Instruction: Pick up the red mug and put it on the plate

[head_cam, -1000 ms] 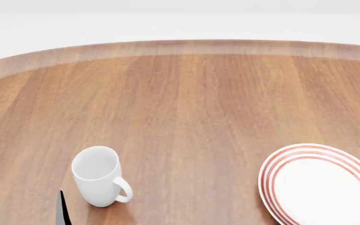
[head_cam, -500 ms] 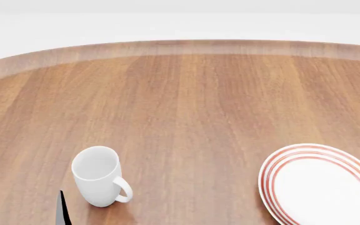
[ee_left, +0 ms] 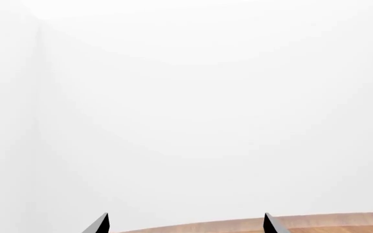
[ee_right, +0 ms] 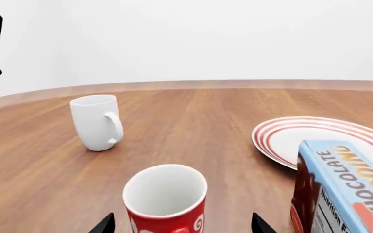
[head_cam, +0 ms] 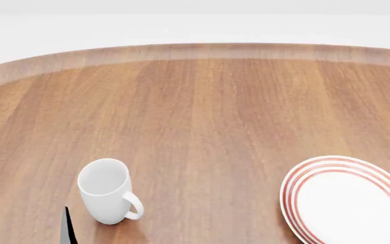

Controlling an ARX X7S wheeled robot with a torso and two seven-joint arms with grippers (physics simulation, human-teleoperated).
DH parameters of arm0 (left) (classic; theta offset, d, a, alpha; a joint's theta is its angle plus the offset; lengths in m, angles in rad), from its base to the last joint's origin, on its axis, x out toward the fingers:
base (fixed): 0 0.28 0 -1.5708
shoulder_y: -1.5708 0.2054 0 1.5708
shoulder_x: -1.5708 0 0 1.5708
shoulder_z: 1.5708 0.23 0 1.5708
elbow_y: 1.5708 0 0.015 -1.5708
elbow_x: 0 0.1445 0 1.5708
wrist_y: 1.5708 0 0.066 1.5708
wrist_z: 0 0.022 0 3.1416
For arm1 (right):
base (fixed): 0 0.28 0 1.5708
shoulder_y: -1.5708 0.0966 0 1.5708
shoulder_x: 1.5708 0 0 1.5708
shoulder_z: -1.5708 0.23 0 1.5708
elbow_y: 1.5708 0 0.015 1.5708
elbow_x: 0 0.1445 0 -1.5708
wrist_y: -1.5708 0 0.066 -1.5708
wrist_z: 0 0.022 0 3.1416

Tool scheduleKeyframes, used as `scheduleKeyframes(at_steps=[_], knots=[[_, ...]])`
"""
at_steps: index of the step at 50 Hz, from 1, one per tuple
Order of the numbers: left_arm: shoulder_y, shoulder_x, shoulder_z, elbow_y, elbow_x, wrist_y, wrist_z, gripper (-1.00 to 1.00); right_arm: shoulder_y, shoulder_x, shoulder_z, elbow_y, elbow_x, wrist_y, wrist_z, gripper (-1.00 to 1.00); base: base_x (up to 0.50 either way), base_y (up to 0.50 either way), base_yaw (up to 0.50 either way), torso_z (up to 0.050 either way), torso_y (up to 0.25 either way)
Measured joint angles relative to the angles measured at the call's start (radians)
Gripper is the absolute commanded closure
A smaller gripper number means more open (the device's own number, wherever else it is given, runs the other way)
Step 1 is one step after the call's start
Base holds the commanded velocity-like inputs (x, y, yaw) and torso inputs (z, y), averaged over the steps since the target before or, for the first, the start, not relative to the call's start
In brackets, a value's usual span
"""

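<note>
The red mug (ee_right: 165,199), red with white swirls and a white inside, stands upright on the table and shows only in the right wrist view. My right gripper (ee_right: 182,225) is open, one fingertip on each side of the mug with a gap to each. The plate (ee_right: 283,138), white with red rings, lies beyond the mug and to its side; in the head view the plate (head_cam: 351,203) is at the lower right. My left gripper (head_cam: 26,229) is open and empty at the lower left. In its own view the left gripper (ee_left: 185,225) faces a white wall.
A plain white mug (head_cam: 105,190) stands near my left gripper; the right wrist view also shows this white mug (ee_right: 95,121). A blue and brown chocolate box (ee_right: 345,189) stands close beside the red mug, in front of the plate. The wooden table (head_cam: 215,112) is round-edged.
</note>
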Motion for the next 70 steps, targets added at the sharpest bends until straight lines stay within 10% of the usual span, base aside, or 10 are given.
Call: scheduleKeyframes(at_steps=[70], knots=[[-0.005, -0.01, 0.017, -0.003, 0.001, 0.005, -0.019, -1.0, 0.113, -0.061, -0.045, 0.288, 0.088, -0.089, -0.088, -1.0, 0.0, 0.0, 0.0, 0.0, 0.0]])
